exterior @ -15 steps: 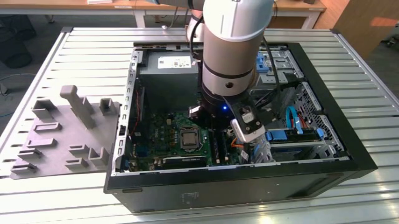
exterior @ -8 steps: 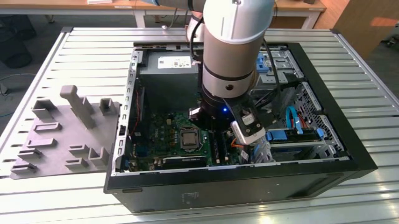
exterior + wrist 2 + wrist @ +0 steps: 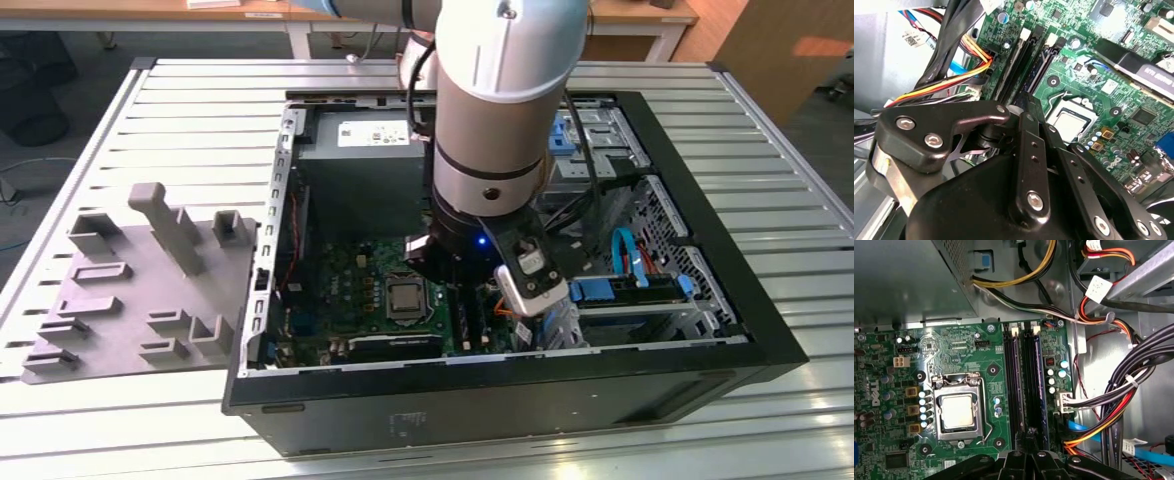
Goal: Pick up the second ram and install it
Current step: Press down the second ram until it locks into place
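My gripper is down inside the open computer case, over the green motherboard. In both wrist views its fingers are drawn together, shut, with the tips resting at the near end of the long black memory slots. The same slots run away from the gripper in the second wrist view. I cannot tell the second ram apart from the dark slots, but it is not between the tips. The processor socket lies beside the slots.
Bundles of black, red and yellow cables crowd the slots' other side. A metal power supply box and a drive cage wall in the board. A grey holder fixture sits on the slatted table at the exterior view's left.
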